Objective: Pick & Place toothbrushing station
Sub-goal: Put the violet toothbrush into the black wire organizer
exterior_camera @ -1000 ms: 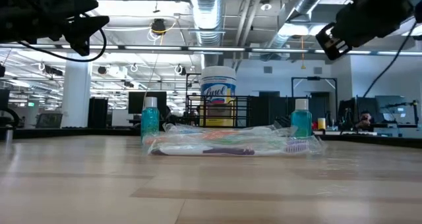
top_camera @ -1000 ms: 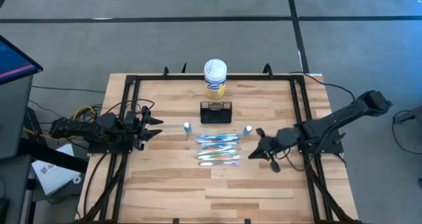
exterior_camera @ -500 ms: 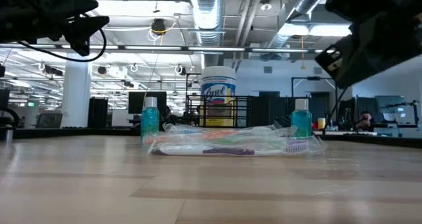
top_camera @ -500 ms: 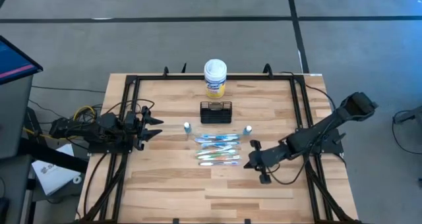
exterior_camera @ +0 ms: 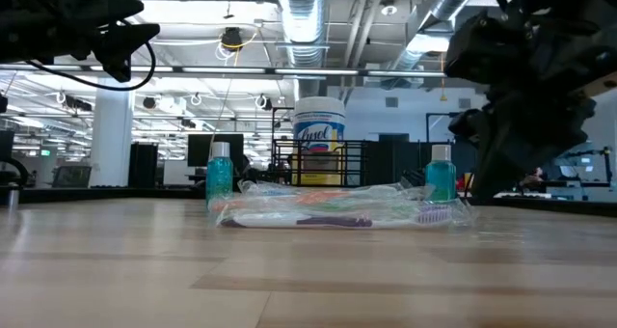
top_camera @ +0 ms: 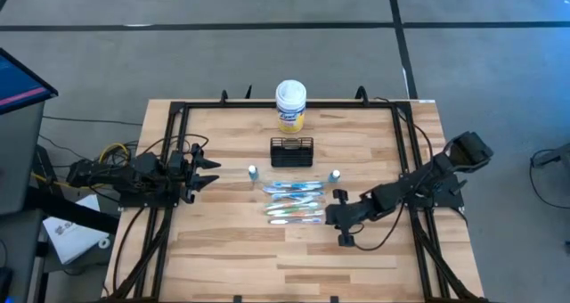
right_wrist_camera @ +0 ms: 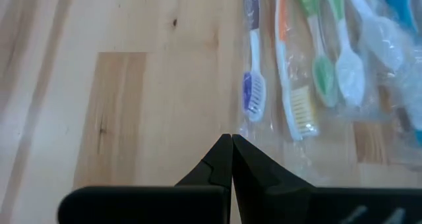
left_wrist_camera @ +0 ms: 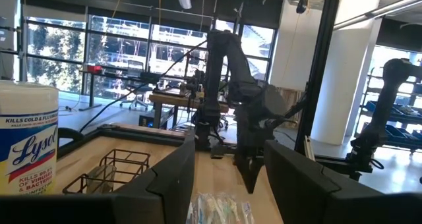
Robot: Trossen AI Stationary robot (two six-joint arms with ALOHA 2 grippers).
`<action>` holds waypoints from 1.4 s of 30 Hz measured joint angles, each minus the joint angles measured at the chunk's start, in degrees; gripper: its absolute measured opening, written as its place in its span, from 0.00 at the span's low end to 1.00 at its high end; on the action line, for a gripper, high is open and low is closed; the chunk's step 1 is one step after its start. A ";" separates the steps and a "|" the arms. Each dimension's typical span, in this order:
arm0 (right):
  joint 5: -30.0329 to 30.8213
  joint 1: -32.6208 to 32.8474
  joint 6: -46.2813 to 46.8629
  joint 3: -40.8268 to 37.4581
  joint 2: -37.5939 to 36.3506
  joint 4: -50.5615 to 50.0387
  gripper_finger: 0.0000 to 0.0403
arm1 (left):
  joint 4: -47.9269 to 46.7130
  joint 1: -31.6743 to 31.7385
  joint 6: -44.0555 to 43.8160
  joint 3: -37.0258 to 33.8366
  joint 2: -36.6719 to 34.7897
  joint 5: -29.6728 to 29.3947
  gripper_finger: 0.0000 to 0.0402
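**Reaching in toward the toothbrushes**

Waiting at the table's left edge, the left gripper (top_camera: 207, 170) stands partly open and empty. The caddy (top_camera: 291, 151) sits mid-table, below the yellow canister (top_camera: 291, 105), untouched. The right gripper (top_camera: 333, 214), jaws pinched together, has advanced to the wrapped toothbrushes (top_camera: 294, 201); next it must open.

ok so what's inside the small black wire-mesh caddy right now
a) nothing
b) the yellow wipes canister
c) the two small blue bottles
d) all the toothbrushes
a: the small black wire-mesh caddy stands empty, while the wrapped toothbrushes lie on the wooden table nearer the front.
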 joint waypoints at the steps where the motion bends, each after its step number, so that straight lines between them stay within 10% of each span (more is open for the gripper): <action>1: -0.05 -0.03 -0.01 0.49 0.28 -0.68 0.00 | 0.00 0.00 0.00 0.00 0.00 0.00 0.44; 21: 0.00 -1.34 -0.21 3.03 0.59 -4.44 0.34 | 1.60 -0.02 -0.02 0.00 4.95 0.00 0.44; 42: -0.27 -3.24 -0.05 2.97 5.25 -1.94 0.21 | 2.56 -0.01 -0.02 0.00 6.32 0.00 0.44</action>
